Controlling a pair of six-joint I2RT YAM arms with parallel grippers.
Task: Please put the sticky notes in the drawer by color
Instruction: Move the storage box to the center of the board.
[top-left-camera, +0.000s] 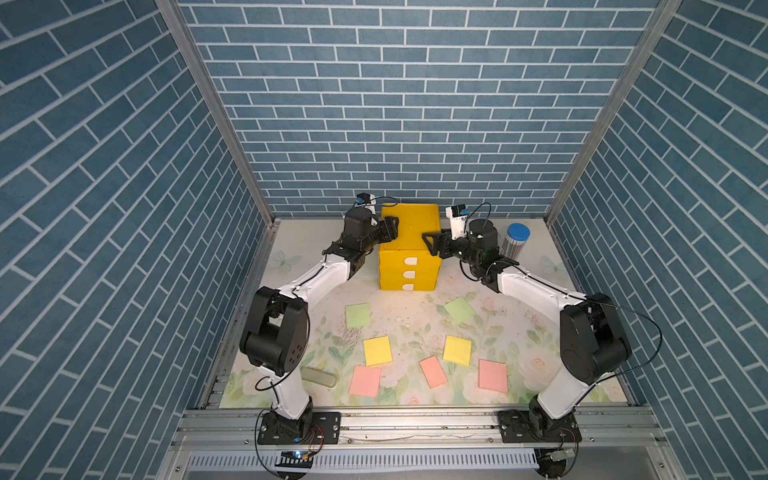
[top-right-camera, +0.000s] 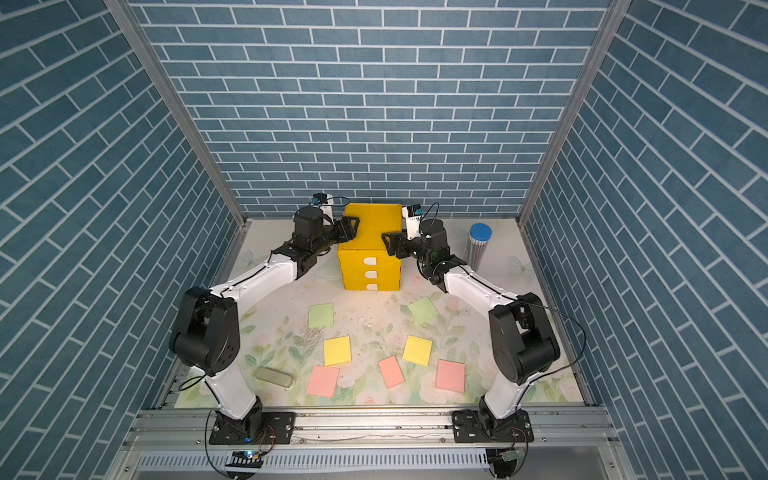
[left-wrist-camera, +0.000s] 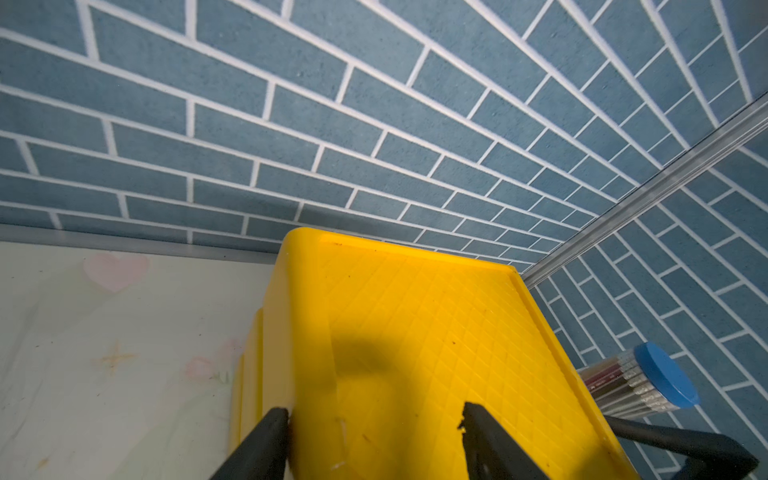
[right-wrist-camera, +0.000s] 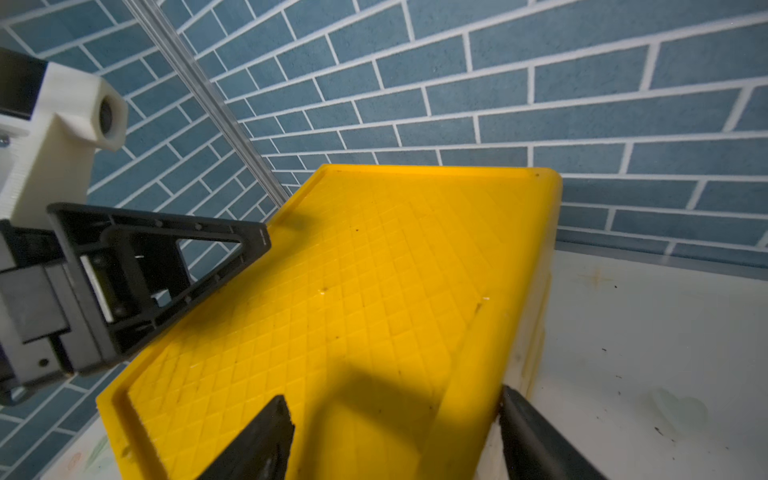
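The yellow drawer (top-left-camera: 409, 249) cabinet stands at the back of the table, its three white-tabbed fronts closed and facing the sticky notes. Flat on the mat lie two green sticky notes (top-left-camera: 358, 314) (top-left-camera: 459, 310), two yellow (top-left-camera: 377, 350) (top-left-camera: 457, 350) and three pink (top-left-camera: 365, 380) (top-left-camera: 433, 371) (top-left-camera: 493, 375). My left gripper (left-wrist-camera: 374, 413) straddles the cabinet's upper left edge, one finger against the side wall, the other over the top. My right gripper (right-wrist-camera: 394, 398) straddles the upper right edge the same way. Both have their jaws apart.
A blue-capped grey cylinder (top-left-camera: 515, 241) stands right of the cabinet, just behind my right wrist. A grey-green oblong case (top-left-camera: 319, 377) lies by the left arm's base. Brick-patterned walls close in the back and both sides.
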